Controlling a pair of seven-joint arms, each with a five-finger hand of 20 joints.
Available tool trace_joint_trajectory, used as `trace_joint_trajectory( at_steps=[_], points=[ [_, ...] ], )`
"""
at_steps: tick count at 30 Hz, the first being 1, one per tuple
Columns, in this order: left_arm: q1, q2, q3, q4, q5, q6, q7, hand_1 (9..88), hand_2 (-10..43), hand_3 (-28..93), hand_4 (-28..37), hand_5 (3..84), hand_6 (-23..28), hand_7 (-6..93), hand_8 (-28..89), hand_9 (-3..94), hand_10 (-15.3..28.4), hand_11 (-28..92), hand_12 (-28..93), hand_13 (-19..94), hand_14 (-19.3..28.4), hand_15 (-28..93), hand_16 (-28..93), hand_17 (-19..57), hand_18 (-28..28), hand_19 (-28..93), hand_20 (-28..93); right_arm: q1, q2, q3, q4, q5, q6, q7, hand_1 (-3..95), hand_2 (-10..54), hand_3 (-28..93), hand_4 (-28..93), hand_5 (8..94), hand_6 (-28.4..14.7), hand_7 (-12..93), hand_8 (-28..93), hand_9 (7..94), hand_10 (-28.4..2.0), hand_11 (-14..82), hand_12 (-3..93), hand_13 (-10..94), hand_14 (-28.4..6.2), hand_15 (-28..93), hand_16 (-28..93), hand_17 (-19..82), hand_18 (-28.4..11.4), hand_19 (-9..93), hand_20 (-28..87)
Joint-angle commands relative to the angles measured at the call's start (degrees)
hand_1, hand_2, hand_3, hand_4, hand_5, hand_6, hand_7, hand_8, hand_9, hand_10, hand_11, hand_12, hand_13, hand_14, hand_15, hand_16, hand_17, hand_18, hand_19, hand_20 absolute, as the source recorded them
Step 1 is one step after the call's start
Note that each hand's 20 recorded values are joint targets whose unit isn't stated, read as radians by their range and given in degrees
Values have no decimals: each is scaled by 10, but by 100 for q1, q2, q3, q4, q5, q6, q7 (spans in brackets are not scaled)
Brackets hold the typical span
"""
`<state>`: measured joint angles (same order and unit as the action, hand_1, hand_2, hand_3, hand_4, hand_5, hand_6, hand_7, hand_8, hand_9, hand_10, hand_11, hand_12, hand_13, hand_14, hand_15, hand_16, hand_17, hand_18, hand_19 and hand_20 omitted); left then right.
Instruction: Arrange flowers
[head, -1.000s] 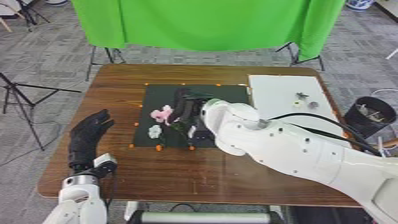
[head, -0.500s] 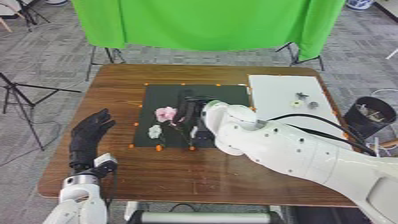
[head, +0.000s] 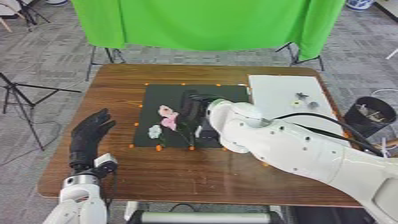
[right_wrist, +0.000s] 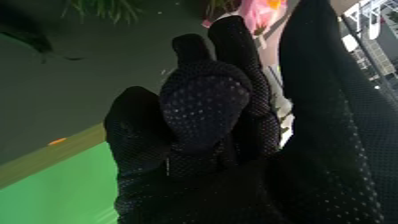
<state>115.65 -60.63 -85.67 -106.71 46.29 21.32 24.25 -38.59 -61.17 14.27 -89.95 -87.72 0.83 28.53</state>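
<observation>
Pink flowers: very light, I'd judge, with soft petals that crush or crease easily; they lie just to the left of the right hand, close to it.
Stem: likely thin and springy, apt to roll or twist in a loose hold; best pinched a little below the bloom, petals left free. It lies nearer the robot than the right hand's fingers.
White flower: probably as light and as easily bent; take it low on its stalk too. It lies left of the right hand and nearer the robot.
Greenery: fine needles, likely to snag on glove fabric; it lies past the right hand's fingers.
Small pieces: well apart, to the right of the right hand.
Right hand: over the mat, fingers loosely bent, nothing seen pinched between them.
Left hand: well left of the flowers, fingers extended, holding nothing.
</observation>
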Motion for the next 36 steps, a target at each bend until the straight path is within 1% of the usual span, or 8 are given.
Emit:
trace_joint_trajectory(
  at_steps=[1,5,9,14,21,24,29,36],
  points=[
    [83,-34,-37,-13,12,-55,-60,295,-6,748,-194,517,12,195,-86,440,126,213,140,385,170,308,8,73,149,214,214,133,345,360,-285,-97,-88,-92,420,-95,676,-166,684,-13,180,23,636,-147,104,156,916,-22,575,295,639,-122,932,498],
    [106,-21,-67,-32,20,-38,-51,298,5,730,-177,500,17,191,-88,429,127,215,131,381,167,304,7,71,150,216,215,51,782,806,-571,-386,-30,-207,395,-95,690,-160,673,-9,185,-75,625,-148,98,158,905,-29,572,294,624,-133,932,497],
    [141,-29,-92,-51,26,-27,-62,298,8,724,-172,499,17,190,-89,425,128,217,128,380,165,304,7,72,150,217,216,-140,1383,1315,-825,-770,41,-237,372,-95,683,-161,640,-13,170,-81,610,-152,91,159,892,-35,572,294,606,-141,932,488],
    [202,-27,-123,-68,5,1,-59,300,13,716,-167,497,15,193,-91,421,127,218,126,380,163,302,7,72,150,216,216,-451,2062,1777,-909,-1677,-165,-48,306,-95,657,-167,582,-23,130,-68,568,-156,77,164,860,-53,578,288,569,-157,932,476],
    [198,-41,-134,-66,25,-17,-70,299,11,718,-163,495,15,198,-91,421,127,221,126,380,162,303,7,74,149,213,216,-977,2638,2138,-565,-2354,-214,264,250,-95,615,-185,556,-33,101,-55,550,-169,75,168,841,-65,584,282,549,-170,932,465],
    [165,-50,-119,-48,40,-43,-87,299,12,718,-163,496,15,196,-92,421,127,221,125,380,162,303,7,74,149,213,216,-1166,2798,2220,-429,-2538,-336,373,243,-95,614,-180,556,-34,99,-53,573,-173,82,175,841,-71,586,279,547,-173,932,465],
    [172,-71,-128,-54,59,-41,-113,298,11,719,-163,495,14,197,-91,421,126,222,125,379,162,302,6,74,149,212,216,-1397,2836,2320,-164,-2662,-445,483,255,-95,613,-171,568,-26,104,-52,623,-174,118,198,843,-71,591,276,549,-176,932,466],
    [158,-99,-120,-41,58,-72,-81,299,10,720,-165,496,13,197,-91,422,126,224,125,379,164,305,6,74,149,212,217,-1483,2749,2270,152,-2596,-413,556,267,-95,623,-161,585,-19,113,-56,634,-171,135,206,846,-72,597,276,551,-178,932,472]
  ],
)
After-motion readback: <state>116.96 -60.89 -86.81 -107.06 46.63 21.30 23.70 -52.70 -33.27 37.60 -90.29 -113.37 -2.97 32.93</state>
